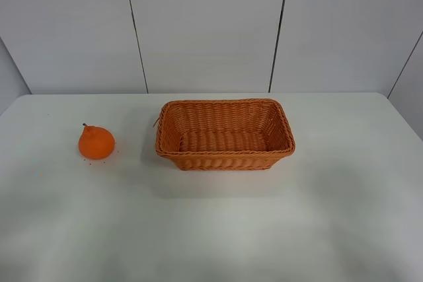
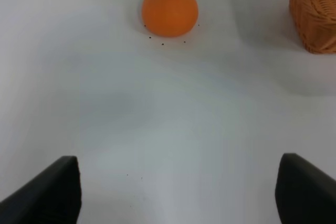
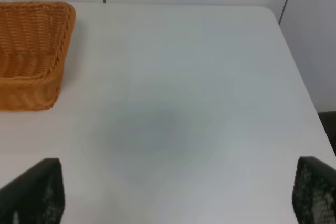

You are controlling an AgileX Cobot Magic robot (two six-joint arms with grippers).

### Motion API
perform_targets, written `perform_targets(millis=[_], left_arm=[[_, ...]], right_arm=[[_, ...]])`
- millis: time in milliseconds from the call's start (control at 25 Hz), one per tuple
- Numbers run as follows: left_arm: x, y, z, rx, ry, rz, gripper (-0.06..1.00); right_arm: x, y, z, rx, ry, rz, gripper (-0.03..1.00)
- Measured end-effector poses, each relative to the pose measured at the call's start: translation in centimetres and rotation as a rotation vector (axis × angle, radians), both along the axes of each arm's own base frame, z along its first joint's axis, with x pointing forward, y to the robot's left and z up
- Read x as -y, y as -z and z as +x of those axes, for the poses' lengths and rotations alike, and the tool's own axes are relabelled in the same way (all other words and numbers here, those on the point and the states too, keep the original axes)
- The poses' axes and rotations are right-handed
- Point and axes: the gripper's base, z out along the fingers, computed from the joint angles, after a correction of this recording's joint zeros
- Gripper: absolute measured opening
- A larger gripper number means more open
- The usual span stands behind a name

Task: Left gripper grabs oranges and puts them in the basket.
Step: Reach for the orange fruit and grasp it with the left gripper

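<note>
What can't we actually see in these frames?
- Both arms: absent from the exterior high view; out of frame.
- Black left gripper and right gripper: only fingertips show, rest cut by each wrist view's edge.
- Bright orange knobbed fruit: stem clipped by the left wrist view's edge; specks around it too small to identify.
- Rectangular woven wicker basket: near inner wall hidden by its own rim in the high view; wrist views crop it.

Bright, even light leaves soft grey shadows on the table; wrist views look slightly blurred.
</note>
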Motion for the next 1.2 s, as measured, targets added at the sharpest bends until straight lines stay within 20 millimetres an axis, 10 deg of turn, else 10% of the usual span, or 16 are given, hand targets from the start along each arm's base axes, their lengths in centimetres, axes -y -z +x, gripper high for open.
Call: perform_targets(millis=[520,720,920,1200], left_arm=[[0.0,-0.1,0.0,0.005,0.000,0.000,0.86],[0.0,-3.2,0.7,0.087,0.003,0.008,0.85],[-0.1,-7.6,5.0,0.012,0.005,0.008,0.85],[-0.4,-10.0,16.2,-0.250,0.008,0.002,0.85]], right_arm=[[0.0,0.0,0.0,0.000,0.000,0.000,0.69],[0.0,0.0,0.0,0.000,0.000,0.000,0.69],[0.0,0.0,0.0,0.000,0.000,0.000,0.69],[0.0,0.0,0.0,0.000,0.000,0.000,0.69]])
